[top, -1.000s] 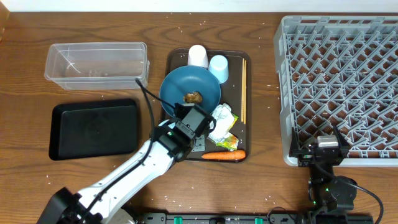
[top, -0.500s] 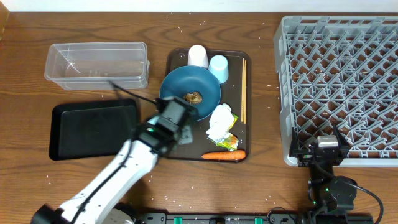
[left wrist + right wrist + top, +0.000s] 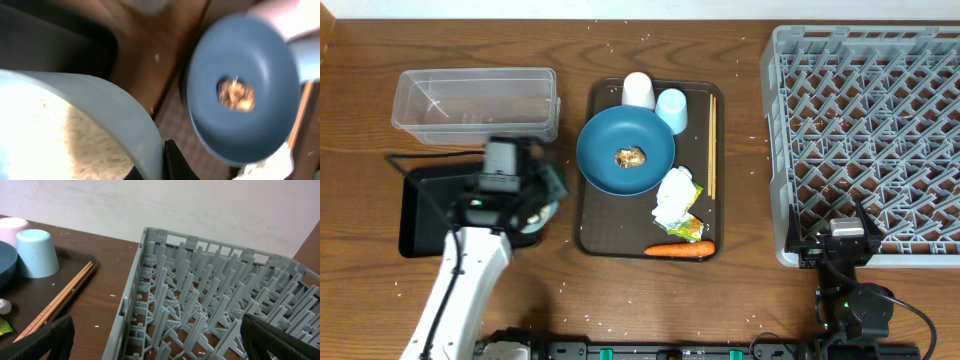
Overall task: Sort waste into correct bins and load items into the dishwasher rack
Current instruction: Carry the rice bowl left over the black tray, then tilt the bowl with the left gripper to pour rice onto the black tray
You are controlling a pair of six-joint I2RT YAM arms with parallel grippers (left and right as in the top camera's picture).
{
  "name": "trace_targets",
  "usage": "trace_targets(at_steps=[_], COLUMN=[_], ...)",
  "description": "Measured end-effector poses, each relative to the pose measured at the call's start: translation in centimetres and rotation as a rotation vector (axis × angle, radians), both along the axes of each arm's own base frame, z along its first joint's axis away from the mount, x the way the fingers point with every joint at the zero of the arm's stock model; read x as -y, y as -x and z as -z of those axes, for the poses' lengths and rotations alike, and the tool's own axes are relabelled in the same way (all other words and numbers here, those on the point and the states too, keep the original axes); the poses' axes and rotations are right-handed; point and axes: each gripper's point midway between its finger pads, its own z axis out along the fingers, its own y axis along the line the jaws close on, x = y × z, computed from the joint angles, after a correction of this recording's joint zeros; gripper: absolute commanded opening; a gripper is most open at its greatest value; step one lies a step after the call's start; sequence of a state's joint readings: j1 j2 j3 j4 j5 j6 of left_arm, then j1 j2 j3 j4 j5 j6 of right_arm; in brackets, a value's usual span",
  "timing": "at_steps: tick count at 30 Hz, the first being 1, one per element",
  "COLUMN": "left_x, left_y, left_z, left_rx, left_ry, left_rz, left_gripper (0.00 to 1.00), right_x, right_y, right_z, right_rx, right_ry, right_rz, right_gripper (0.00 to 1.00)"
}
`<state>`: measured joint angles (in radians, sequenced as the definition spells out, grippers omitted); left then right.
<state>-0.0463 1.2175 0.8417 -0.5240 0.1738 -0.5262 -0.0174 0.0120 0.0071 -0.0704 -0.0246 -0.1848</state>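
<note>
**A:** We have the left gripper [image 3: 523, 203] clamped tight on the rim of the small light-blue bowl [image 3: 75, 120], with the white rice [image 3: 45, 142] inside it. The bowl hangs above the right end of the black tray [image 3: 430, 215], just beside the brown serving tray [image 3: 592, 238].

**B:** Then our risk is spillage. We pinch only a thin rim, so the bowl could swivel or slip. It also sits close to the tray's edge, so if we tip it here, grains may land on the table [image 3: 570, 40].

**A:** We could also pick the wrong bin. The clear tub [image 3: 475, 100] is right behind, and we cannot judge which one food belongs in.

**B:** What can't we make out?

**A:** From overhead the arm covers most of the bowl, so we cannot tell its tilt or how high it is. The wrist view is blurred but shows both dark fingertips [image 3: 171, 161]. It does show the dark-blue dish [image 3: 240, 95] with its brown lump [image 3: 236, 93].

**B:** And the right gripper [image 3: 844, 232]?

**A:** It is spread wide and holds nothing, parked at the near corner of the dishwasher rack [image 3: 865, 130]. Our wrist view there crops its fingers at the frame's corners.
</note>
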Motion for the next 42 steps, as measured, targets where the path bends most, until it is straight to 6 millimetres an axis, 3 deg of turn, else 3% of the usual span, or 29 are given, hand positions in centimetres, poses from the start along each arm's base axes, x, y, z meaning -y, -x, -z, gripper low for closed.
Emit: trace_targets(at_steps=[14, 27, 42], left_x=[-6.5, -9.3, -10.5], left_y=[-1.6, -1.3, -1.9], left_z=[0.9, -1.8, -0.9], left_rx=[0.034, 0.194, 0.259], left_ry=[0.324, 0.588, 0.804], left_rz=[-0.097, -0.062, -0.025], left_gripper=[0.06, 0.06, 0.06], right_x=[0.0, 0.0, 0.0], right_y=[0.0, 0.0, 0.0], right_z=[0.0, 0.0, 0.0], right_rx=[0.0, 0.0, 0.0], right_ry=[0.0, 0.0, 0.0], right_rz=[0.0, 0.0, 0.0], right_gripper=[0.99, 0.99, 0.99])
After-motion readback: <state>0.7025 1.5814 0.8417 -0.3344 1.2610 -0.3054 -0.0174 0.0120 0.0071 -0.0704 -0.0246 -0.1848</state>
